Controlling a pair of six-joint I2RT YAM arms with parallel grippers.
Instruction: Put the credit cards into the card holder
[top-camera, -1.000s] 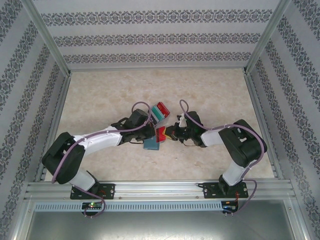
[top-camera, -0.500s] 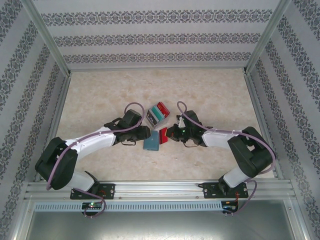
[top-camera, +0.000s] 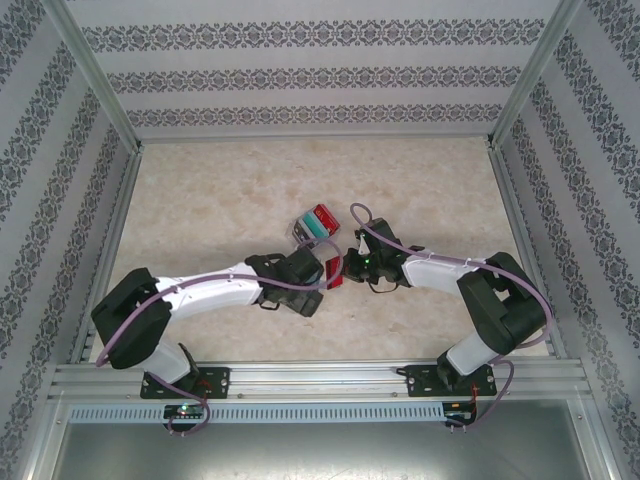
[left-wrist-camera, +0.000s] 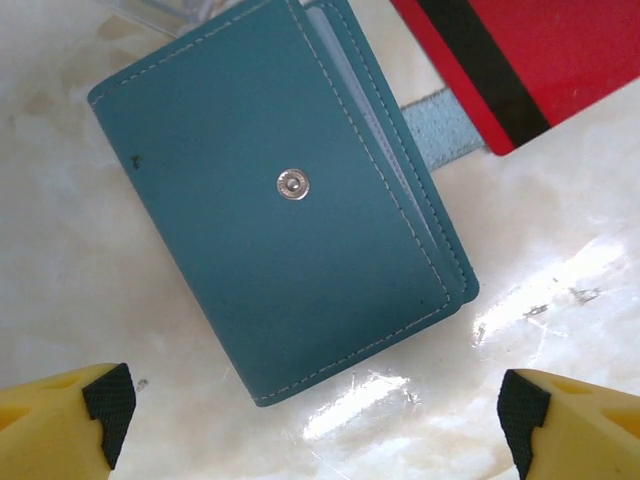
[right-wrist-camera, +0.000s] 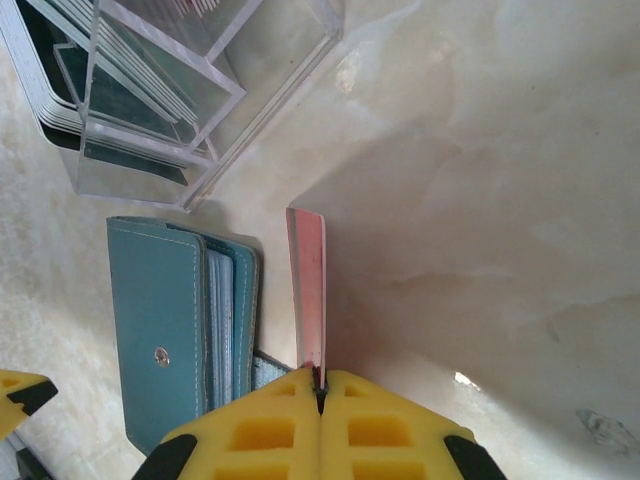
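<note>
Right wrist view: my right claw (right-wrist-camera: 320, 385) is clenching the red card (right-wrist-camera: 308, 290), holding it on edge just beside the card holder (right-wrist-camera: 160, 330). The card holder is lying folded on the table (right-wrist-camera: 480, 200) near the clear box (right-wrist-camera: 170, 90). My left claw (left-wrist-camera: 315, 420) is hovering over it, spread wide. I am judging that with nothing pinning the card holder, the card could snag its edge and shove it away.

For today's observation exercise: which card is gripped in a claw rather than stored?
The red card with the black stripe, pinched in the right claw beside the blue wallet. The other cards stand in the clear box.
</note>
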